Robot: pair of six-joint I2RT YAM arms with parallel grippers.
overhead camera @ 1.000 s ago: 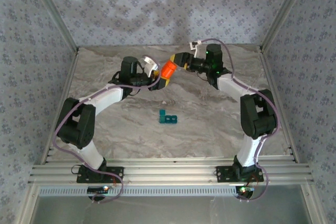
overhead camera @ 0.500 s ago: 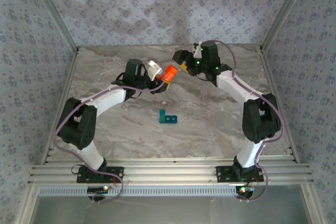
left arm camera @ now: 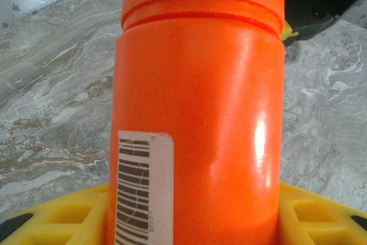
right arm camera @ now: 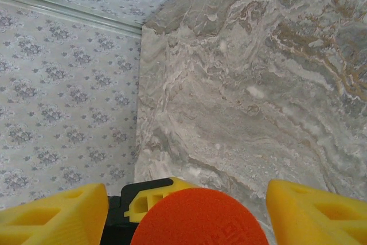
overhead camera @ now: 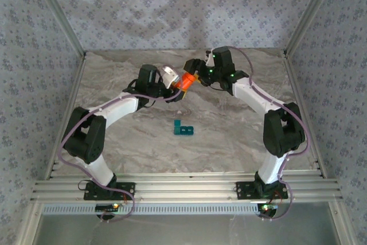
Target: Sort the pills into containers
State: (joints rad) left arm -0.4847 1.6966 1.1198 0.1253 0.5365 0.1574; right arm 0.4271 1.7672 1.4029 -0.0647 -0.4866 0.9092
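An orange bottle (overhead camera: 184,80) with a barcode label (left arm camera: 143,187) is held above the back of the table, my left gripper (overhead camera: 176,88) shut on its body (left arm camera: 198,113). The yellow fingers (left arm camera: 57,219) press both sides of it. My right gripper (overhead camera: 193,76) straddles the bottle's orange cap (right arm camera: 198,219). Its jaws are open, with gaps between each yellow finger (right arm camera: 315,210) and the cap. The teal containers (overhead camera: 183,128) lie on the marble table (overhead camera: 229,136) in the middle, apart from both grippers. The pills are hidden.
Patterned walls (overhead camera: 51,55) and metal frame posts (overhead camera: 63,21) enclose the table on three sides. The table's back left corner (right arm camera: 143,30) lies beyond the cap in the right wrist view. Both arms arch over the table's rear half.
My right gripper has turned and dropped onto the bottle's cap and its jaws have narrowed. The left gripper has lowered slightly, still holding the bottle.
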